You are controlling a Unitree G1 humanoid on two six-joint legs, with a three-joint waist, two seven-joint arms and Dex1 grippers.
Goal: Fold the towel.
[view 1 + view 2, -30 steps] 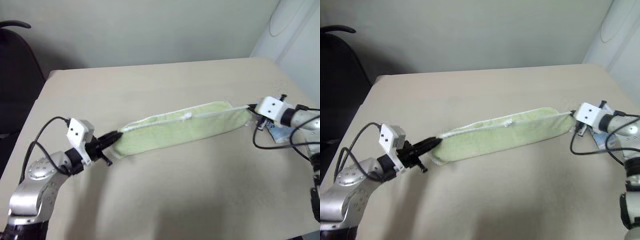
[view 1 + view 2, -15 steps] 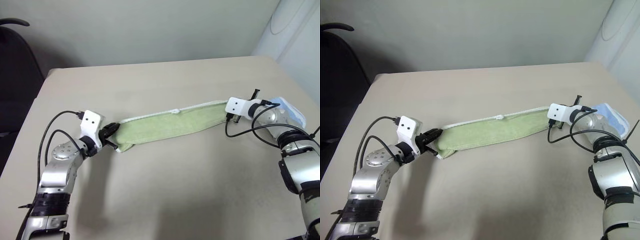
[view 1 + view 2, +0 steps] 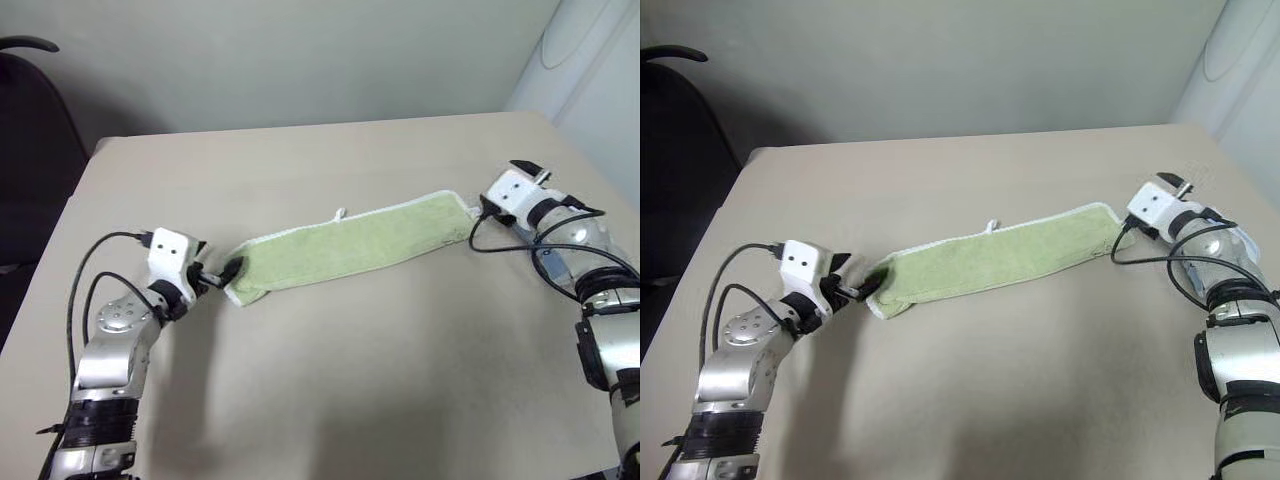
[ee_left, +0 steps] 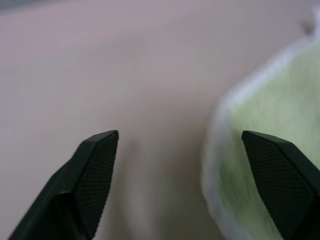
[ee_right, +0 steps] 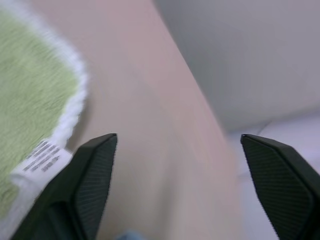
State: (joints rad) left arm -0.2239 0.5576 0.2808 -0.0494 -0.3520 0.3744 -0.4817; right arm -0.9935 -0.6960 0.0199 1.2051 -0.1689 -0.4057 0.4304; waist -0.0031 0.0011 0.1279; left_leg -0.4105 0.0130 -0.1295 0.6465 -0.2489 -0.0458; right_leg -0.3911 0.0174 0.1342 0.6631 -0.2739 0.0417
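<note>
- Head views: the towel [image 3: 345, 245], a long, narrow yellow-green strip edged in white, lies flat across the middle of the table [image 3: 330, 380].
- Left wrist view: the left claw [image 4: 192, 187] gapes wide, empty, at the towel's end.
- Right wrist view: the right claw [image 5: 177, 187] likewise spread, gripping nothing, beside the towel's printed label [image 5: 42, 156].

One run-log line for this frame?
towel: folded strip, flat on table | left gripper: open | right gripper: open, beside far end
</note>
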